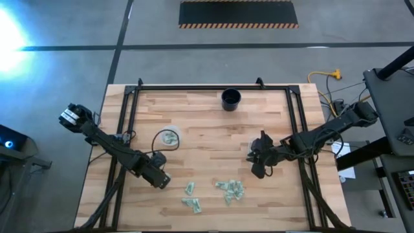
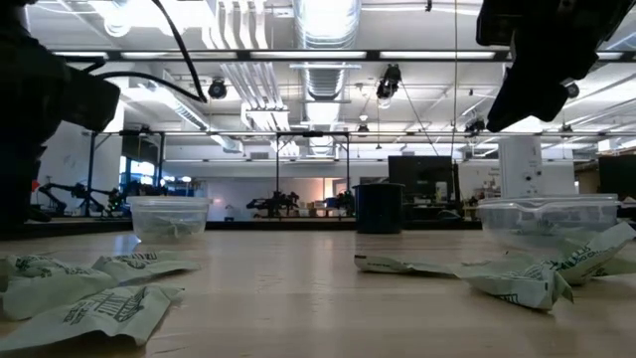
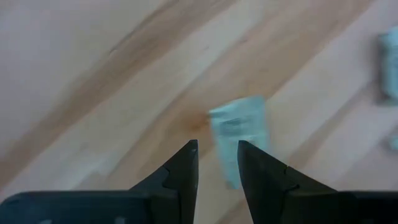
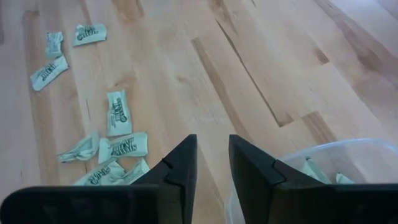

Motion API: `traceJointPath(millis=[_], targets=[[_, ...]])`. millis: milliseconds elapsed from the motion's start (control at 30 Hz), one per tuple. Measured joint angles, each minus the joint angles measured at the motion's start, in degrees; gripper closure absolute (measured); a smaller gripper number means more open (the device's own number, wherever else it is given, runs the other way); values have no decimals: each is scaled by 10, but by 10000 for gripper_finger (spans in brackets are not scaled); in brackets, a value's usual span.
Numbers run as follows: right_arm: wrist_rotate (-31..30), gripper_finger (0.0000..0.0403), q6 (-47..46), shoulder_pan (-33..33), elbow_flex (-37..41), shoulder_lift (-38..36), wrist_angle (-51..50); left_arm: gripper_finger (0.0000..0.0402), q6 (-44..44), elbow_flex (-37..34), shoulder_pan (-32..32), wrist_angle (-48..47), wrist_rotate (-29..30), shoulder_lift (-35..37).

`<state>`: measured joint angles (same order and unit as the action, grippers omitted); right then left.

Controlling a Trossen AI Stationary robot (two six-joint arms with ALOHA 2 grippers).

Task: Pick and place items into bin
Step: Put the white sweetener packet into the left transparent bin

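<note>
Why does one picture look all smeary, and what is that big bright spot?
Left wrist view: the packet beyond the left gripper and the wooden table look soft and blurred. High view: white glare washes over the floor in the top left corner. Low view: the nearest packets are fairly sharp, and the arms overhead are dark shapes against bright ceiling lights.

We see pale green and white packets (image 1: 229, 188) with dark green print on a light wooden table (image 1: 207, 123) streaked with browner grain. The tubs (image 2: 169, 217) are clear, the cup (image 1: 231, 99) is dark, the arms (image 1: 123, 154) black, and a floor mat (image 1: 238, 13) has yellow-and-black striped edges.
</note>
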<state>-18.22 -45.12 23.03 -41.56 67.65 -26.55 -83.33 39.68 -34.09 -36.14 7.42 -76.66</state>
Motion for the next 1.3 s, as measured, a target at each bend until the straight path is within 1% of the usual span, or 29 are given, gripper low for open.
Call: traceJointPath(millis=[100,333,400,567,900,1033,1167,1300], targets=[[0,321,5,0,0,0,2,284,9,0,0,27,0,0],[0,323,9,0,1,0,4,200,-3,0,0,34,2,-19],[0,325,9,0,1,0,4,180,-4,0,1,50,2,-31],[0,330,12,0,1,0,4,148,-3,0,4,97,2,-62],[0,331,13,0,1,0,5,141,-19,16,4,90,-5,-108],[0,335,13,0,1,0,6,142,-19,34,5,56,-9,-118],[0,333,13,0,1,0,7,155,-19,39,7,36,-11,-117],[-8,330,12,0,1,1,9,180,-19,38,8,30,-11,-117]])
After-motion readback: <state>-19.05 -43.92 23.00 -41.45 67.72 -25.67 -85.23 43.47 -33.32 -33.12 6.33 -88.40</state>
